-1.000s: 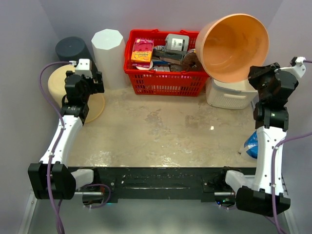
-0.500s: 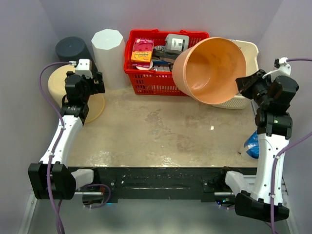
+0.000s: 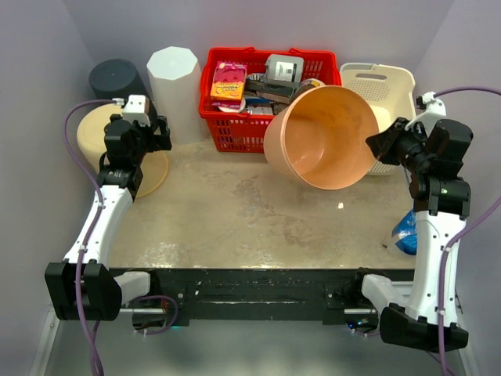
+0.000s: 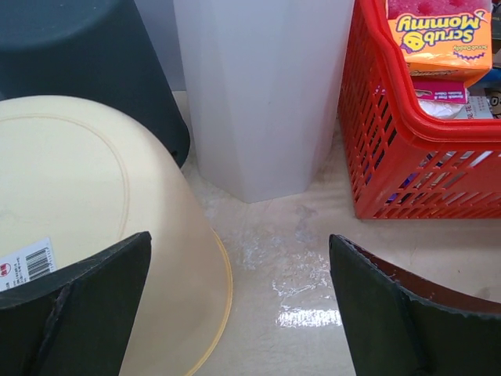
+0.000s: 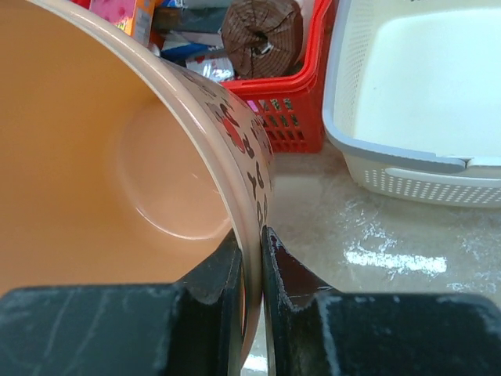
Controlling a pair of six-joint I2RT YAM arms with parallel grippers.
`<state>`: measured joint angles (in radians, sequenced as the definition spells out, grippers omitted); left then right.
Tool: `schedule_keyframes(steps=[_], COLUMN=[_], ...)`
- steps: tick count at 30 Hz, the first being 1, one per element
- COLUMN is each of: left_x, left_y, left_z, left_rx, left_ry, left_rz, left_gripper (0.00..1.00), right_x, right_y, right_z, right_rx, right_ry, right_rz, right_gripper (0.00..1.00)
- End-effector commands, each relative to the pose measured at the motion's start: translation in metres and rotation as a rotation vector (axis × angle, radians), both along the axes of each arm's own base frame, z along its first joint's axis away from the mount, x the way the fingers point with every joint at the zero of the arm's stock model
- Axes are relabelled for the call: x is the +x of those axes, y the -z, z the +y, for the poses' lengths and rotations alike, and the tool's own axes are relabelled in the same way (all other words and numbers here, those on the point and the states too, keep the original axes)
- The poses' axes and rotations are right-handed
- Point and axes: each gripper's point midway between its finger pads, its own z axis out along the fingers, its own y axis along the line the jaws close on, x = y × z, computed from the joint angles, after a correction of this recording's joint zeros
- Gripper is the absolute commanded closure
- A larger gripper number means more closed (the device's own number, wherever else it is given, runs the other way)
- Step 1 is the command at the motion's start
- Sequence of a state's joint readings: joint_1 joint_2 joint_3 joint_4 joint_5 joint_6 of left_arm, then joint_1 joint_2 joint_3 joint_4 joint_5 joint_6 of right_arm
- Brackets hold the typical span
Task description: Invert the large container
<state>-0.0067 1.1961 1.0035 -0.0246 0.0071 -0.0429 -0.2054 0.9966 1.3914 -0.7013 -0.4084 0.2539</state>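
- Orange plastic: the large container (image 3: 321, 137) hangs tipped on its side before the red basket (image 3: 235, 129), with its mouth facing the arms and its smooth inside showing
- The right gripper (image 5: 250, 243) is clenched on the large container's rim, with one finger inside the wall and one outside (the outer wall bears dark and red marks too blurred to read)
- The left gripper (image 4: 239, 313) is spread wide and grasps nothing; it hovers over the table (image 3: 235, 211) between the cream bowl (image 4: 78, 196) and the red basket
- The red basket holds a yellow-and-pink pack (image 4: 445, 35) printed "Scrub Mommy", a brown bundle (image 5: 258, 35), a grey box (image 3: 283, 68) and other packets I cannot tell apart
- The cream bowl lies upside down; a barcode sticker (image 4: 27, 258) is on its upturned base, its digits too small to read
- A dark tub (image 4: 78, 63), also inverted, stands behind the bowl, and a white faceted bin (image 4: 262, 86) stands between it and the red basket
- A white slotted basket (image 5: 407, 157) sits just right of the red basket
- A second ago the large container hung high over the white slotted basket and hid most of it; it has since swung down and leftward, uncovering that basket and masking the red basket's right front corner
- The left arm has not moved
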Motion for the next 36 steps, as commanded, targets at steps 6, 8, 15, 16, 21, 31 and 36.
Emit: schedule_keyframes(steps=[6, 8, 15, 16, 21, 31, 36], left_x=[-0.004, -0.005, -0.017, -0.020, -0.042, -0.084, -0.088], left_y=[-0.049, -0.050, -0.061, -0.062, -0.063, -0.092, -0.084], left_z=[-0.031, -0.038, -0.084, -0.092, -0.143, -0.237, -0.266], left_rx=[-0.036, -0.050, -0.054, -0.059, -0.138, -0.328, -0.341], left_ry=[0.159, 0.187, 0.284, 0.310, 0.471, 0.709, 0.763], left_rz=[-0.134, -0.140, -0.177, -0.182, -0.156, -0.155, -0.116], left_gripper=[0.01, 0.00, 0.01, 0.00, 0.01, 0.01, 0.01], right_x=[0.010, 0.012, 0.014, 0.012, 0.013, 0.019, 0.022], right_y=[0.002, 0.015, 0.019, 0.017, 0.024, 0.043, 0.046], right_z=[0.017, 0.027, 0.037, 0.035, 0.010, 0.027, 0.044], right_rx=[-0.151, -0.194, -0.249, -0.262, -0.404, -0.564, -0.603], right_ry=[-0.050, -0.069, -0.088, -0.082, 0.054, 0.098, 0.089], right_rz=[0.058, 0.110, 0.132, 0.136, 0.247, 0.371, 0.370], right_gripper=[1.00, 1.00, 1.00, 1.00, 1.00, 1.00, 1.00])
